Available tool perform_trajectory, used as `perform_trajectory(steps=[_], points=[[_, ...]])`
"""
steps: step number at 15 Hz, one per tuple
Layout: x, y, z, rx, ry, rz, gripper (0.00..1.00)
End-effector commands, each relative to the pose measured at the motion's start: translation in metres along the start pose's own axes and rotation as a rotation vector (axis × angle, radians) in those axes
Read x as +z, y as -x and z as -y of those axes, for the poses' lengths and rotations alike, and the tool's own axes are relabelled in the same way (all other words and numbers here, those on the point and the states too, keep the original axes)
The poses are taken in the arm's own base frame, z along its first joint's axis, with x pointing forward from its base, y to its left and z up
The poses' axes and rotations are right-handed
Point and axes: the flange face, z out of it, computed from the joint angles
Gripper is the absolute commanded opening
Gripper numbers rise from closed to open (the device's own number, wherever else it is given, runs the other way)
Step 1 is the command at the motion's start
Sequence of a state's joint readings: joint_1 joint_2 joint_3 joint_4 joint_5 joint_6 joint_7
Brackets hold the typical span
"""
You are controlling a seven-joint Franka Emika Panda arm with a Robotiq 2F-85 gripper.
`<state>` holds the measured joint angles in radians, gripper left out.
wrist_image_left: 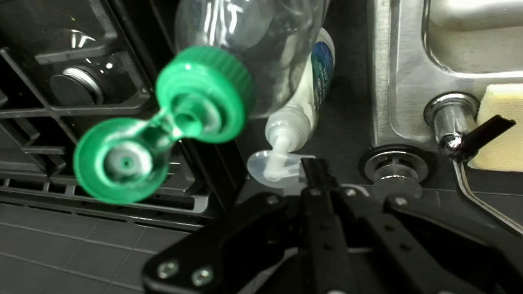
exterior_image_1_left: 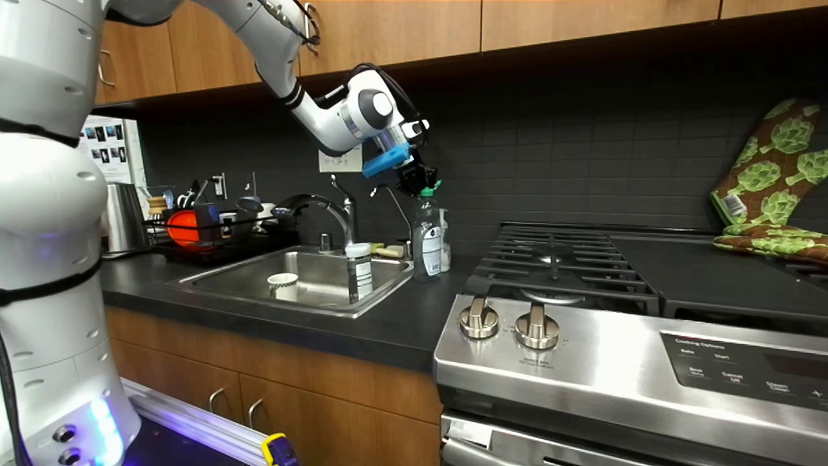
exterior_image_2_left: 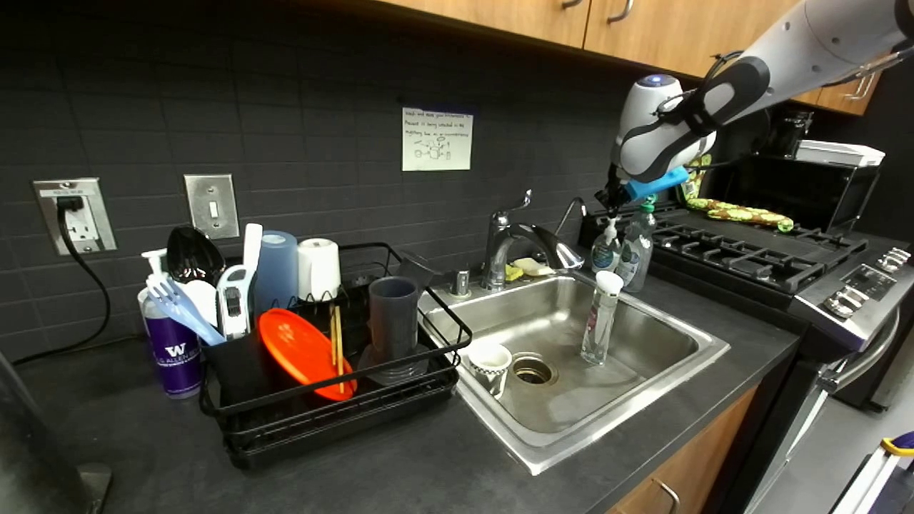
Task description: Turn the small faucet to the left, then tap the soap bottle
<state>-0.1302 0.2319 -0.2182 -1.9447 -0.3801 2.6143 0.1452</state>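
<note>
The small faucet's thin curved spout (exterior_image_1_left: 399, 206) stands at the sink's back corner, also in an exterior view (exterior_image_2_left: 566, 214). In the wrist view its silvery base (wrist_image_left: 454, 118) carries a black lever. The soap bottle (exterior_image_1_left: 427, 243), clear with an open green flip cap, stands upright beside the sink; it also shows in an exterior view (exterior_image_2_left: 638, 246) and in the wrist view (wrist_image_left: 253, 53). My gripper (exterior_image_1_left: 416, 188) is shut and empty, pointing down close to the green cap. In the wrist view its fingertips (wrist_image_left: 320, 173) overlap the view near a white pump nozzle; contact cannot be told.
A white pump bottle (exterior_image_2_left: 607, 250) stands beside the soap bottle. The large main faucet (exterior_image_2_left: 525, 235) arches over the sink (exterior_image_2_left: 703, 350), which holds a mug (exterior_image_2_left: 490, 368) and a white-lidded jar (exterior_image_2_left: 601, 321). A stove (exterior_image_1_left: 556, 272) and a dish rack (exterior_image_2_left: 335, 392) flank the area.
</note>
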Motion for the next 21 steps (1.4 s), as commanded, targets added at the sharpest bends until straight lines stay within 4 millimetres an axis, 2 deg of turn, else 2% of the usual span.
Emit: perform_trajectory(steps=[1,11,16,21], points=[[-0.015,0.0,-0.014,0.014,-0.04,-0.041,0.0],[-0.02,0.017,-0.027,0.019,-0.22,-0.165,0.0],[-0.041,0.014,-0.048,0.027,-0.319,-0.212,0.0],[-0.046,0.031,-0.064,-0.084,-0.388,-0.112,0.0]])
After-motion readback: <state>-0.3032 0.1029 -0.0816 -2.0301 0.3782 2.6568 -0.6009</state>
